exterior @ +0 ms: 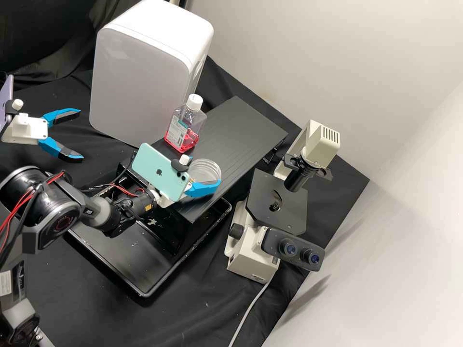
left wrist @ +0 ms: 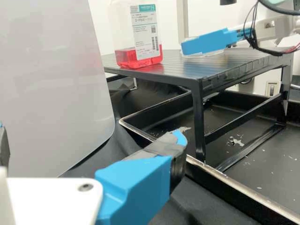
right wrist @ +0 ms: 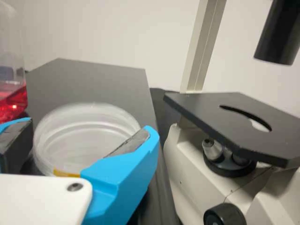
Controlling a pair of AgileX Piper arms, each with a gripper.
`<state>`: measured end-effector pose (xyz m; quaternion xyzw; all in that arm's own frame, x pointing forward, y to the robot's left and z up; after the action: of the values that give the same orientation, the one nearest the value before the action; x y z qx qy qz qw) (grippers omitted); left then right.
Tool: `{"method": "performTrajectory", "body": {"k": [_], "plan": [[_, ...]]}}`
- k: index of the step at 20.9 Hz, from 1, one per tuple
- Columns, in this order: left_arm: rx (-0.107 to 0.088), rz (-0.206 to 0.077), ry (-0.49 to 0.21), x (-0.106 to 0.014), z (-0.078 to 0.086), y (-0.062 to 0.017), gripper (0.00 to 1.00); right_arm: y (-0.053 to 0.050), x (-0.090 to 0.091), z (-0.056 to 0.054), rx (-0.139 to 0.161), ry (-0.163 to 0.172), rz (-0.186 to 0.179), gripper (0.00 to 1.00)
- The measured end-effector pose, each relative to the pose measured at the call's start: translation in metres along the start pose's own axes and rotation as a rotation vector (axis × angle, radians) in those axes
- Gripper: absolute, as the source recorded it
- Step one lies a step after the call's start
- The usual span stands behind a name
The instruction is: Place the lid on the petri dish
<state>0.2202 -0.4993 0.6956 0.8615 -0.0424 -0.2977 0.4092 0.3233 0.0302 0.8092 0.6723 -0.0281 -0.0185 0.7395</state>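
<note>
While the lid (right wrist: pixel 86 124) is being held by its rim, right end effector (right wrist: pixel 84 136) is spanning it dish-wide, apparently gripping, low over the raised platform (exterior: pixel 241 130); the base beneath is indistinct. Left end effector (exterior: pixel 80 135) is hanging wide open and empty, keeping clear.

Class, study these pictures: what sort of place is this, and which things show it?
Most likely a biology or cell-culture laboratory bench. Signs of this are a microscope, a flask of red liquid and a clear petri dish.
</note>
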Motion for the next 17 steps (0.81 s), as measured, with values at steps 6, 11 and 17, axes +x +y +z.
{"method": "performTrajectory", "body": {"k": [6, 11, 17], "plan": [[0.0, 0.0, 0.0, 0.0, 0.0, 0.0, 1.0, -0.0018, 0.0, 0.0013, 0.0, -0.014, -0.02, 1.0], [0.0, 0.0, 0.0, 0.0, 0.0, 0.0, 1.0, -0.0016, -0.0005, 0.0012, 0.014, -0.014, -0.02, 1.0], [0.0, 0.0, 0.0, 0.0, 0.0, 0.0, 1.0, -0.0006, -0.0056, 0.001, 0.014, -0.014, -0.02, 1.0]]}}
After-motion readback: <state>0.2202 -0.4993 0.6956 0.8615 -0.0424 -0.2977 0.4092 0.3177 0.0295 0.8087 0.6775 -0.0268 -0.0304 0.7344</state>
